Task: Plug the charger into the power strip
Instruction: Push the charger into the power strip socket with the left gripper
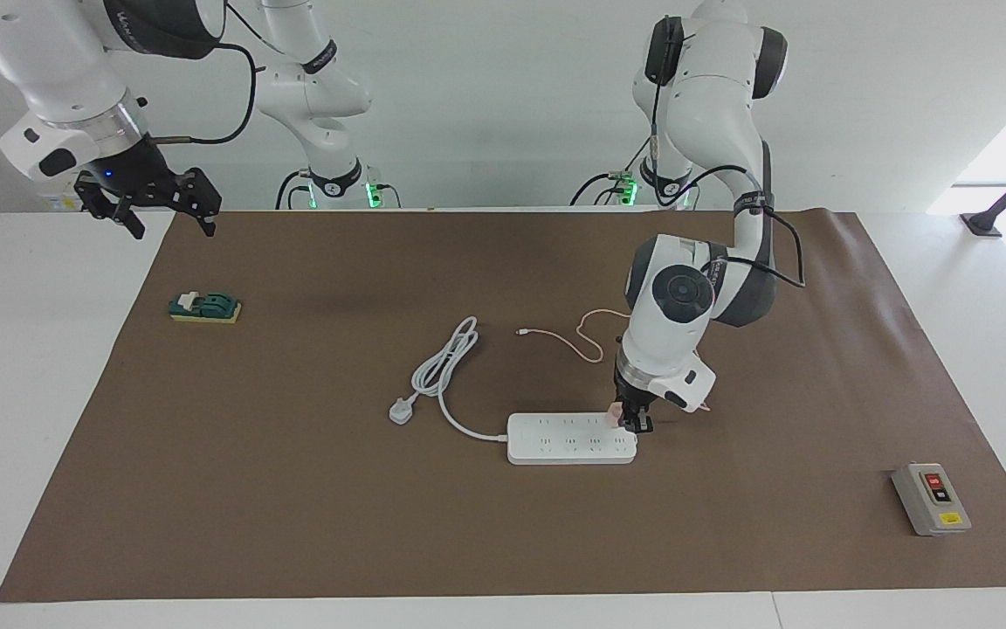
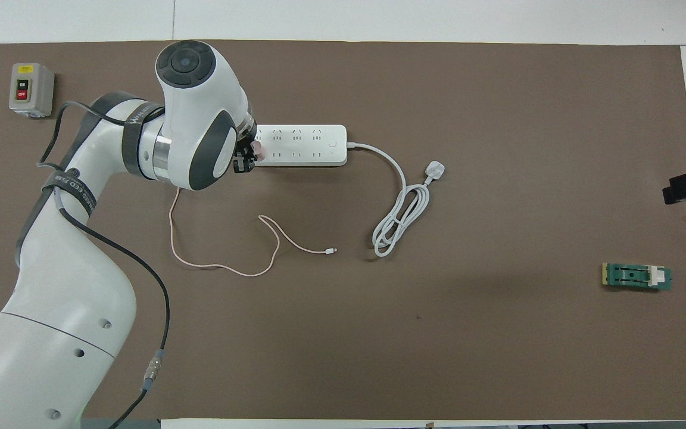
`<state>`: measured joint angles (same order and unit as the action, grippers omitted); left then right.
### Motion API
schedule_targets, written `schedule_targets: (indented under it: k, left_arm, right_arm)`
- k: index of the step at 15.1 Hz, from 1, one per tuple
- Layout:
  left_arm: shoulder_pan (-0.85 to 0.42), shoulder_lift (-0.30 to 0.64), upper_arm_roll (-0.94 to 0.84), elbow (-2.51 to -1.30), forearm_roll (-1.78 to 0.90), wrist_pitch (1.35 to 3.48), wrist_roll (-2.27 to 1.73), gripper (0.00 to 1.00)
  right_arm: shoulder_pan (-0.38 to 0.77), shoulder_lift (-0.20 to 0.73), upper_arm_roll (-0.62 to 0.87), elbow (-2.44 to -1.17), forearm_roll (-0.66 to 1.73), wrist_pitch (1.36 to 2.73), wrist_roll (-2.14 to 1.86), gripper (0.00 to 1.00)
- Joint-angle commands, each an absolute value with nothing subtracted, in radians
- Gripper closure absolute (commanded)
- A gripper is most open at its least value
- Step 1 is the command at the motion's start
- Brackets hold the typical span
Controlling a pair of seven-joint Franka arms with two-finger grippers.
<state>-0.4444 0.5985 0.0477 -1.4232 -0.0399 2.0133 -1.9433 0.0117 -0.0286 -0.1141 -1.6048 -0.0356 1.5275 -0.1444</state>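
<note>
The white power strip [image 1: 566, 439] lies flat in the middle of the brown mat; it also shows in the overhead view [image 2: 301, 145]. My left gripper [image 1: 634, 421] points down over the strip's end toward the left arm's end of the table, shut on the small pink charger [image 1: 614, 413]. The charger [image 2: 256, 149] sits right at the strip's top surface; its prongs are hidden. Its thin pink cable [image 1: 588, 346] trails on the mat nearer the robots [image 2: 224, 269]. My right gripper [image 1: 167, 208] waits open, raised over the mat's edge.
The strip's thick white cord [image 1: 446, 365] coils beside it and ends in a white three-pin plug [image 1: 400, 411]. A grey switch box [image 1: 931, 498] stands toward the left arm's end. A small green block [image 1: 204, 307] lies toward the right arm's end.
</note>
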Motion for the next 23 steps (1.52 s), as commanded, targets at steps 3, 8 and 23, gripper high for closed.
schedule_targets:
  k: [3,8,23]
  left_arm:
    - [-0.482,0.620,0.063,-1.447,-0.021,2.020,-1.954,1.00]
    - [-0.495,0.627,0.066,-1.447,-0.020,2.029,-1.956,1.00]
    - [-0.494,0.646,0.061,-1.457,0.000,2.074,-1.947,1.00]
  right_arm:
    - [-0.002,-0.037,-0.103,-1.606,-0.017,1.513,-0.129,0.00]
    - [-0.002,-0.037,-0.104,-1.606,-0.017,1.513,-0.129,0.00]
    - [-0.002,-0.037,-0.104,-1.606,-0.017,1.511,-0.129,0.00]
